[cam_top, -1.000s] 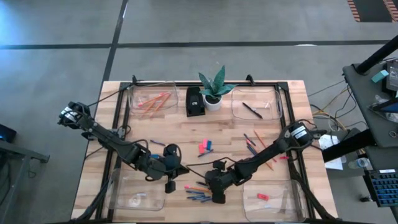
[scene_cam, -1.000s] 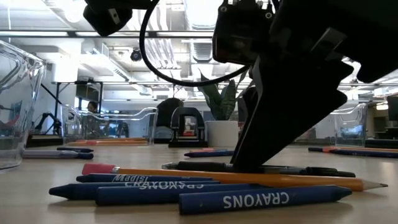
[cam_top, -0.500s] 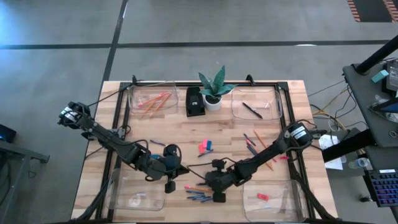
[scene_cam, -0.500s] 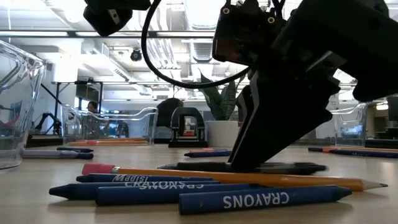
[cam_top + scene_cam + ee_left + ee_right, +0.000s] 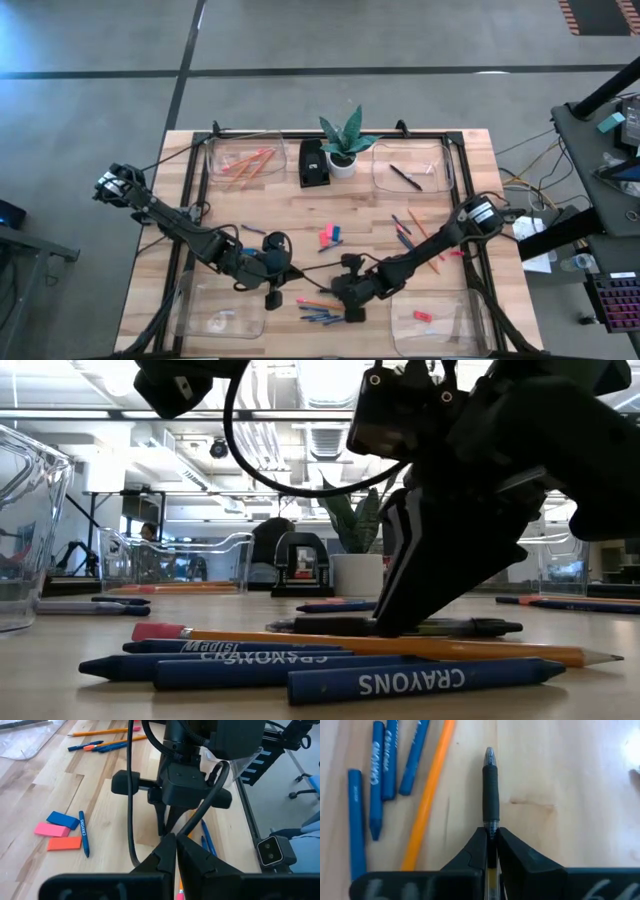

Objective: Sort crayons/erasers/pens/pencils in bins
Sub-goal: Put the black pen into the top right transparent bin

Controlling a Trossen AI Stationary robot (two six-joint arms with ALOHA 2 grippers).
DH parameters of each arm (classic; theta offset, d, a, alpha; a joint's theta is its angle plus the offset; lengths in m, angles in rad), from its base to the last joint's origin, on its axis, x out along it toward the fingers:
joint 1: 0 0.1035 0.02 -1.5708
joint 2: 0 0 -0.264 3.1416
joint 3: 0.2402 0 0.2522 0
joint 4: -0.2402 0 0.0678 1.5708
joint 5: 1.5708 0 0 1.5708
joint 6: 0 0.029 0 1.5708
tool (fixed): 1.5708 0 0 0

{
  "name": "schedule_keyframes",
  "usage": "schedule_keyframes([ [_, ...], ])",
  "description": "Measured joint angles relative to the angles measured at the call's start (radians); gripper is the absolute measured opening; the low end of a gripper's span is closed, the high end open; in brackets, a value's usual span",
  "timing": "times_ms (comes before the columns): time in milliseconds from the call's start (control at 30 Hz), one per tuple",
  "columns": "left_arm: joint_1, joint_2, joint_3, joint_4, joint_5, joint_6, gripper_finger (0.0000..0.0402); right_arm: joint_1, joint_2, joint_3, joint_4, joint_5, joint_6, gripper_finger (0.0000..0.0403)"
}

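Note:
A black pen lies on the table near its front middle, and my right gripper is shut on it. Beside the pen lie an orange pencil and several blue crayons. My left gripper hangs shut to the left of them, above the table, with nothing in it. Red-pink and blue erasers lie at the table's middle. Clear bins stand at the far left, far right, near left and near right. My right gripper pinches the pen's barrel between its two fingers, just behind the black rubber grip. The fingers slant down from the table's far right. The pen runs on ahead of them, tip forward, and lies flat on the table.
A potted plant and a small black box stand at the far middle. More crayons and pencils lie loose right of centre. The far left bin holds pencils, the far right one a pen, the near right one a red eraser.
My right gripper has shut on the black pen and its wrist has rolled a little without leaving its place. The pen stays flat on the table.

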Motion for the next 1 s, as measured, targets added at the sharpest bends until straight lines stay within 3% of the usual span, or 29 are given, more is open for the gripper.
schedule_keyframes([
  [333, 0.0, 0.0, 0.0, 0.001, -0.001, -0.006, 0.0002, -0.027, -0.141, -0.002, -0.219, 0.083, -0.054, 0.0022],
  [633, 0.0, 0.0, 0.0, 0.001, -0.035, -0.002, 0.0002, -0.114, -0.365, -0.008, -0.584, 0.305, -0.065, 0.0027],
  [800, 0.0, 0.0, -0.001, 0.002, -0.066, -0.002, 0.0002, -0.232, -0.536, -0.078, -0.678, 0.371, -0.068, 0.0027],
  [1000, 0.0, 0.0, -0.007, 0.001, -0.087, -0.001, 0.0002, -0.481, -0.743, -0.244, -0.676, 0.374, -0.078, 0.0028],
])
